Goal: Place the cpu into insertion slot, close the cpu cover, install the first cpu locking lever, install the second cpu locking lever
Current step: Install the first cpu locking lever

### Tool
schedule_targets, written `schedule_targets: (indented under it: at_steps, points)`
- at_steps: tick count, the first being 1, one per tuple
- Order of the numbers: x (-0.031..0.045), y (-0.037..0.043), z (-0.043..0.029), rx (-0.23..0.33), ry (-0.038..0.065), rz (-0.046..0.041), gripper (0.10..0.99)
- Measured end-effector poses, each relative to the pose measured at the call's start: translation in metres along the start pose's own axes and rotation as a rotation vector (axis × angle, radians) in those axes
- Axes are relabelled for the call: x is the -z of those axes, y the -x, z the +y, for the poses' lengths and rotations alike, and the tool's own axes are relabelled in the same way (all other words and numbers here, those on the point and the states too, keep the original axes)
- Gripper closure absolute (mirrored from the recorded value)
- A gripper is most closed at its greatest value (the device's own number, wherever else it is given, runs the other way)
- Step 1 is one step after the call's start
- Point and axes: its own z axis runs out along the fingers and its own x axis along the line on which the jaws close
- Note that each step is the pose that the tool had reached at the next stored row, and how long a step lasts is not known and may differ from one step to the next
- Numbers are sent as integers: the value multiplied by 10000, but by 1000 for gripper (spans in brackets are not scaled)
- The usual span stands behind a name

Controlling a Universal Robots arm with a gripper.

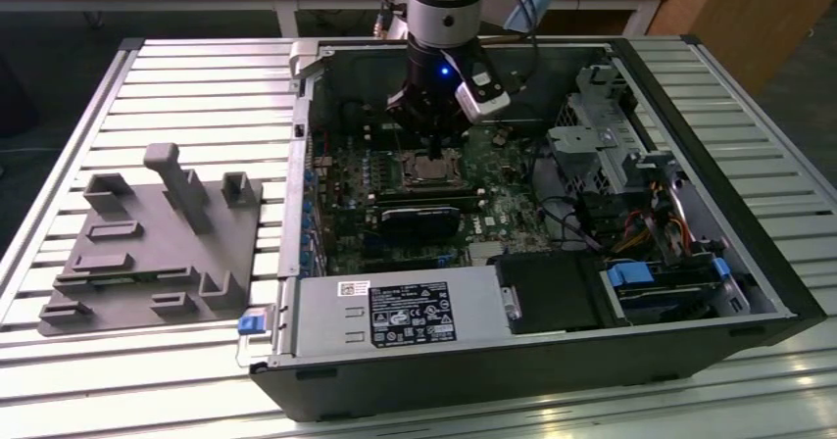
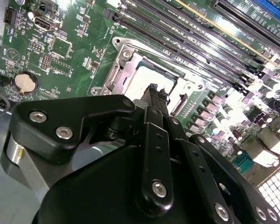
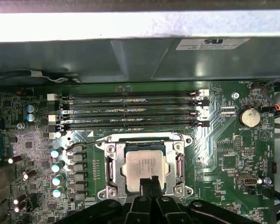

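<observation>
Silver-grey, the cpu lies framed by the cpu cover; the gripper, jaws together, hangs near its edge. Pressing off-centre could scratch or unseat it.

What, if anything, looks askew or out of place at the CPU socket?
Nothing stands out. The cpu lies flat and square in the slot, the cover sits evenly around it, and the tool is over one edge of the cpu.
</observation>
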Motion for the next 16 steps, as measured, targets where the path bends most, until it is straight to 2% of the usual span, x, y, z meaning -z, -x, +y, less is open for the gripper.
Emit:
schedule_targets:
  at_steps: [6,16]
  points:
    - [3,-107,-6,0,1,-1,980]
    - [11,-372,-19,0,4,-1,980]
